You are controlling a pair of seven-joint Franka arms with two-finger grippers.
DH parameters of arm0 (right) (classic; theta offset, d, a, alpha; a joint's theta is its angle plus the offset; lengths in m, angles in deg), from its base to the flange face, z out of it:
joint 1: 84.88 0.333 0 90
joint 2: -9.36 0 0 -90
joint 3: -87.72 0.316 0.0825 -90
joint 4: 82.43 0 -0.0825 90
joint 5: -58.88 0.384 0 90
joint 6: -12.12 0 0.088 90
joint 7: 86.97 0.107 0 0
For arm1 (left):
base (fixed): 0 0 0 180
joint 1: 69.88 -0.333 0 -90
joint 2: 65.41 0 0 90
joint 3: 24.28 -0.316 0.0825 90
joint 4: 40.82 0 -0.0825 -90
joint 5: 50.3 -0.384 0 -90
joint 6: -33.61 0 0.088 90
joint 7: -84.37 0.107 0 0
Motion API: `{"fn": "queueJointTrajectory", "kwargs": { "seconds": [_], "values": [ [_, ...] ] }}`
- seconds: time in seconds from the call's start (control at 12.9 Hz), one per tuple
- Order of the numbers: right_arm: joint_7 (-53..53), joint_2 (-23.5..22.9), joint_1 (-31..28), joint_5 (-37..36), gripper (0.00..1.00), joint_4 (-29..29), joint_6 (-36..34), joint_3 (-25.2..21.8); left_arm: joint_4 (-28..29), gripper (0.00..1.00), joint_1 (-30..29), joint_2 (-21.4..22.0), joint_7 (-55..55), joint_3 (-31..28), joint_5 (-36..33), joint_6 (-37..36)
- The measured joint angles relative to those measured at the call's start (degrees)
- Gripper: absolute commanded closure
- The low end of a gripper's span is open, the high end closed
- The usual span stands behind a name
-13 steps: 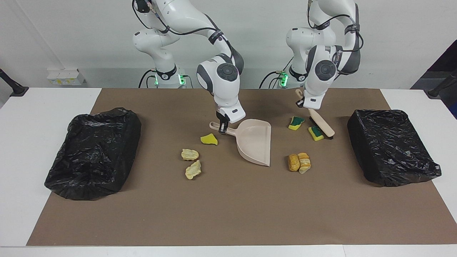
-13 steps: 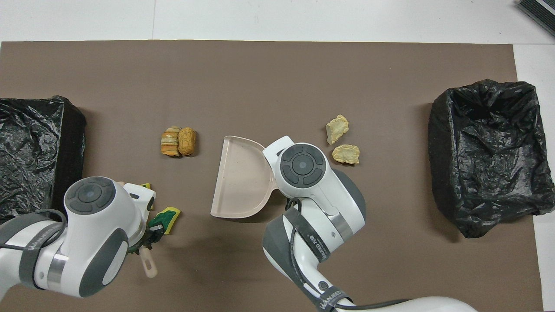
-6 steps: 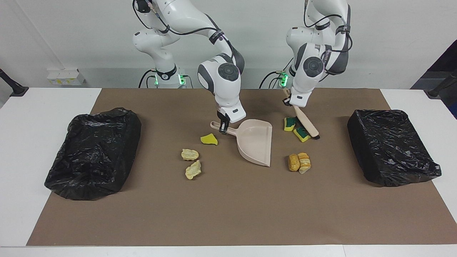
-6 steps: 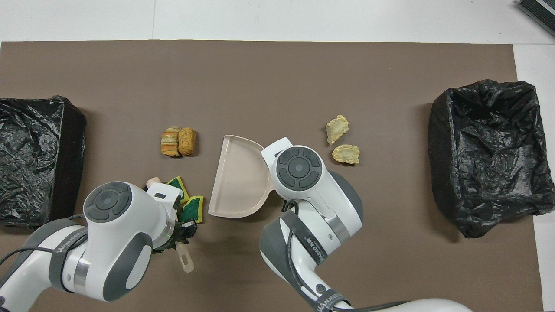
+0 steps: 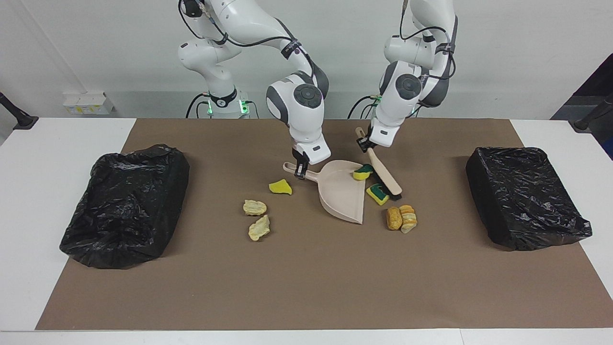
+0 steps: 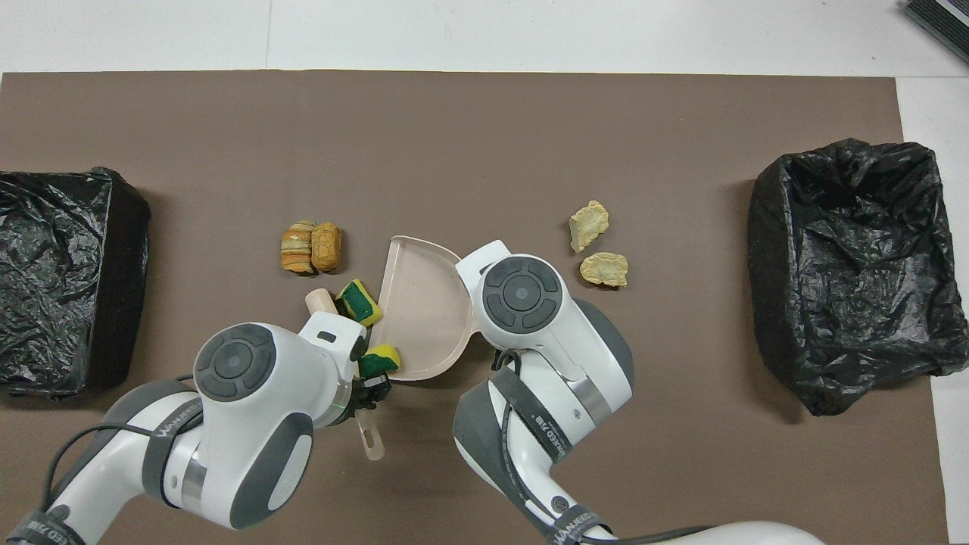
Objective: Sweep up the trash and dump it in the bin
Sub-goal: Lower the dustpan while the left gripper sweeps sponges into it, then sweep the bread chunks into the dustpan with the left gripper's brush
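My right gripper (image 5: 300, 171) is shut on the handle of the beige dustpan (image 5: 344, 191), which lies flat mid-table. My left gripper (image 5: 362, 142) is shut on the handle of the hand brush (image 5: 384, 176), whose bristles rest beside the pan's mouth. One green-topped sponge bit (image 5: 363, 172) sits on the pan's lip. A second green-topped bit (image 5: 377, 194) lies just outside the mouth, against the brush. Two orange bread chunks (image 5: 401, 218) lie farther from the robots. A plain yellow sponge bit (image 5: 280, 187) and two tan chunks (image 5: 255, 207) (image 5: 259, 228) lie toward the right arm's end.
A bin lined with a black bag (image 5: 127, 203) stands at the right arm's end of the brown mat (image 5: 306, 287). Another black-lined bin (image 5: 524, 196) stands at the left arm's end. Seen from overhead, the right arm's wrist (image 6: 522, 291) covers the dustpan handle.
My left arm has swept the brush toward the dustpan, pushing both green-topped sponge bits along. One now sits on the pan's lip. The right gripper and pan have barely shifted.
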Motion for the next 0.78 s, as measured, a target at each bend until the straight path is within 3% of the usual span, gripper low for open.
{"fn": "queueJointTrajectory", "kwargs": {
  "seconds": [0.31,0.62,0.78],
  "values": [
    [0.00,0.00,0.00,0.00,1.00,0.03,0.00,0.00,-1.99,1.00,4.78,-0.54,8.70,0.14,0.14,2.01],
    [0.01,0.00,0.00,0.00,1.00,0.04,0.00,0.00,-6.24,1.00,4.31,-1.66,15.81,-0.94,-0.58,1.82],
    [1.15,0.00,0.04,0.01,1.00,0.06,0.00,0.01,-7.42,1.00,2.16,-1.82,17.47,-1.52,-4.86,1.46]
  ]
}}
